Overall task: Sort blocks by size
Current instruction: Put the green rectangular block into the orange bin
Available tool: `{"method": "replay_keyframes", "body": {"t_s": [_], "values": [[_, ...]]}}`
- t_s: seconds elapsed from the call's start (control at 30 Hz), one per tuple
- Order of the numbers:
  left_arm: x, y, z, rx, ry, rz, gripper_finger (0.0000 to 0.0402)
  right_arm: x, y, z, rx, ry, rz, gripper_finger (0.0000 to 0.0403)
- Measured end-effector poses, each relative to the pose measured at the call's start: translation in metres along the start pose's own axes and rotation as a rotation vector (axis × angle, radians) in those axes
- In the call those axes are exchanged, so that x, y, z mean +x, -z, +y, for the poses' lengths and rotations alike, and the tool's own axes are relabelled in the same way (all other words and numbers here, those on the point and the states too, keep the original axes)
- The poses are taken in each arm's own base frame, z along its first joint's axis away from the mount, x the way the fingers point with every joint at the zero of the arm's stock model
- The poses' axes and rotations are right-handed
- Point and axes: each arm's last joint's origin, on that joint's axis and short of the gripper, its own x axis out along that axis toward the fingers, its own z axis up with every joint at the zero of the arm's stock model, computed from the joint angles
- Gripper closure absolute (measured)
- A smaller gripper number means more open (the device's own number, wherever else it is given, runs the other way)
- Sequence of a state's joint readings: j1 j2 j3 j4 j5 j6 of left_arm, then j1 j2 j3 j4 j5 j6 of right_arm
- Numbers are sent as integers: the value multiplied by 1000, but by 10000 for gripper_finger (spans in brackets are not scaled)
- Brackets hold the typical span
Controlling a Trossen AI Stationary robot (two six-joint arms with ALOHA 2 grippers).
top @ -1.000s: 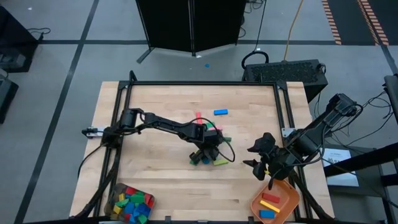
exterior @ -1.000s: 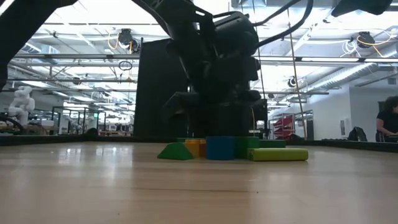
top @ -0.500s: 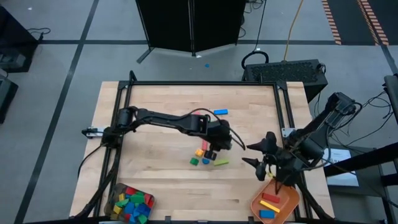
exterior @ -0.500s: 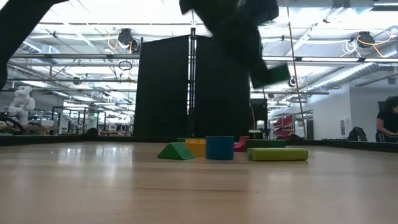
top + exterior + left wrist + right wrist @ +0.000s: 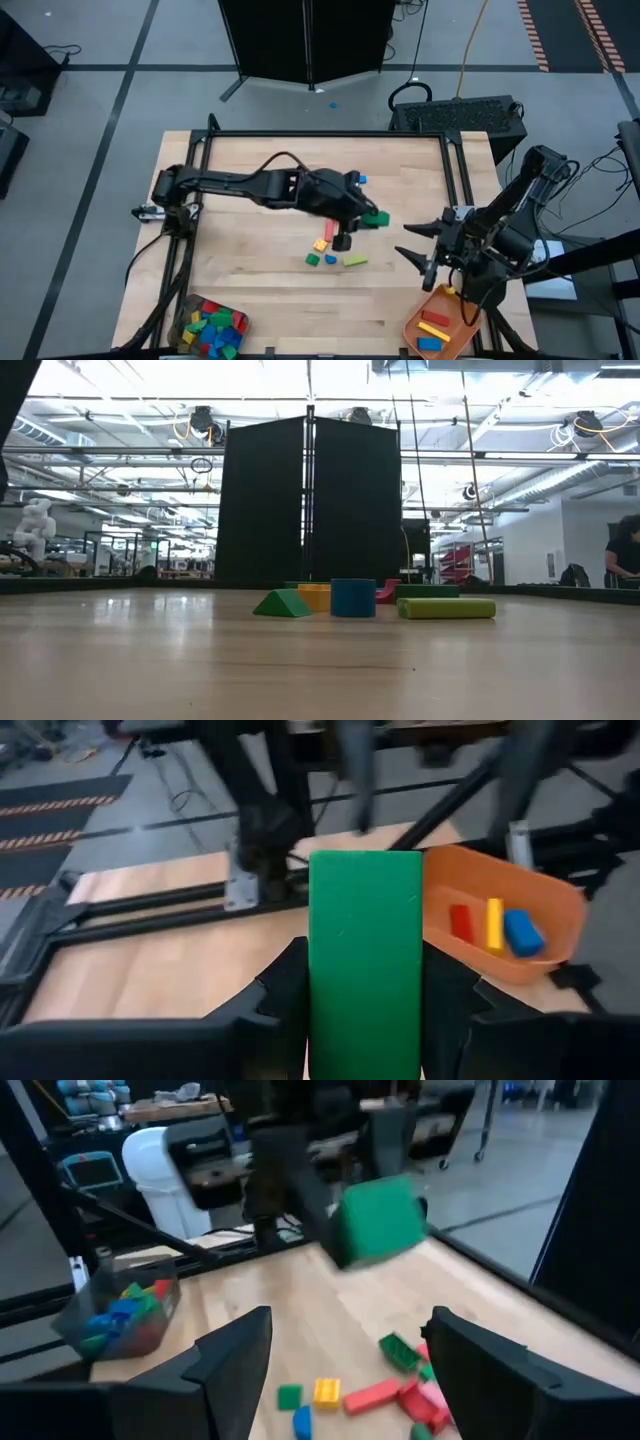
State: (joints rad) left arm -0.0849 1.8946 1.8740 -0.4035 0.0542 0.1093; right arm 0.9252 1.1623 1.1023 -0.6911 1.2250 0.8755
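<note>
My left gripper (image 5: 366, 213) hangs above the table's middle, shut on a long green block (image 5: 365, 960), which also shows in the high view (image 5: 376, 218) and the right wrist view (image 5: 378, 1218). Below it, loose blocks lie flat on the wood: a yellow one (image 5: 320, 244), a red one (image 5: 328, 234), a small green one (image 5: 312, 260), a blue one (image 5: 331, 259) and a long yellow-green one (image 5: 354, 261). My right gripper (image 5: 412, 243) stands open near the table's right edge, holding nothing. The low view shows the blocks (image 5: 353, 598) only. My left gripper pinches the green block by its two long sides (image 5: 314, 982) between its two fingers (image 5: 285, 995). The fingers lie along the block, which sticks out past their free ends. They point slanting down toward the table's right edge. The block is lifted clear of the table.
An orange tray (image 5: 462, 318) at the near right corner holds a red, a yellow and a blue block. A grey container (image 5: 186, 322) at the near left corner is full of mixed blocks. A blue block (image 5: 361, 180) lies farther back. Black rails frame the tabletop.
My left gripper has risen from the pile of blocks, up out of the low view, and gone toward the table's right and far edges while rolling its wrist. The long green block has come up with it, lifted clear. My right gripper has turned a little.
</note>
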Motion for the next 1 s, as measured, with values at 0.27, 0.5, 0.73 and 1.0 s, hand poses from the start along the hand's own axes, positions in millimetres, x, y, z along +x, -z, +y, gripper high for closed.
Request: {"method": "replay_keyframes", "body": {"t_s": [0.27, 0.5, 0.73, 1.0], "values": [[3, 0, -33, 35, 70, 13, 282, 4, -12, 9, -149, -55, -28, 135], [5, 0, -38, 45, 49, 6, 282, 21, -15, 8, -169, -124, 46, 119], [5, -1, -38, 45, 49, 5, 282, 42, -19, 8, -163, -155, 79, 112], [5, 0, -38, 45, 50, 12, 282, 49, -20, 7, -149, -154, 85, 171]]}}
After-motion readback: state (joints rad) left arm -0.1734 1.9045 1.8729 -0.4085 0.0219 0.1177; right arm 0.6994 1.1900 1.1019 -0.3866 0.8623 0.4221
